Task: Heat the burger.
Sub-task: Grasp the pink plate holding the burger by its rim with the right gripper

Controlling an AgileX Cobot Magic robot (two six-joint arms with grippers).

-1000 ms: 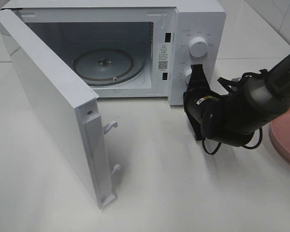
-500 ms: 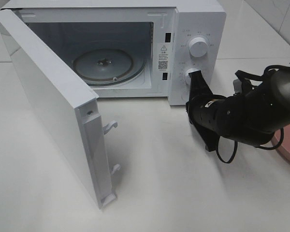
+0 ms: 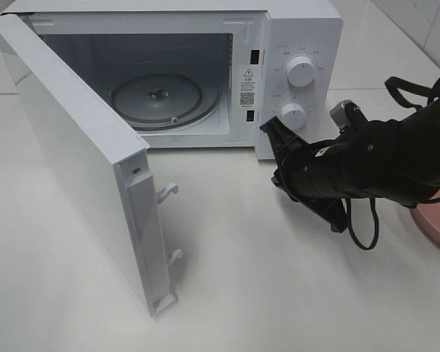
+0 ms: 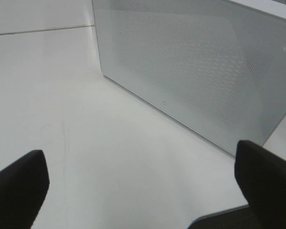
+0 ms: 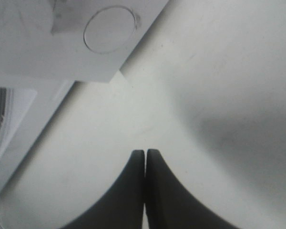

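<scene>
The burger is out of view in every frame. The white microwave (image 3: 301,29) stands at the back with its door (image 3: 73,147) swung wide open and its glass turntable (image 3: 158,99) bare. My right gripper (image 3: 268,127) is shut and empty, its tip just in front of the control panel's lower corner, below the lower knob (image 3: 293,115). In the right wrist view its fingertips (image 5: 145,153) are pressed together above the tabletop, and a round disc (image 5: 109,28) shows on the microwave's panel. My left gripper (image 4: 143,191) is open and empty, facing the door's outer face (image 4: 195,71).
A flat pink plate (image 3: 436,220) lies at the right edge, partly behind the right arm. An upper knob (image 3: 301,71) sits on the panel. The open door reaches far out over the white table (image 3: 242,293) on the left.
My right gripper has drawn back from the lower knob, dropping down and to the left of it. The arm behind it has swung lower and further right.
</scene>
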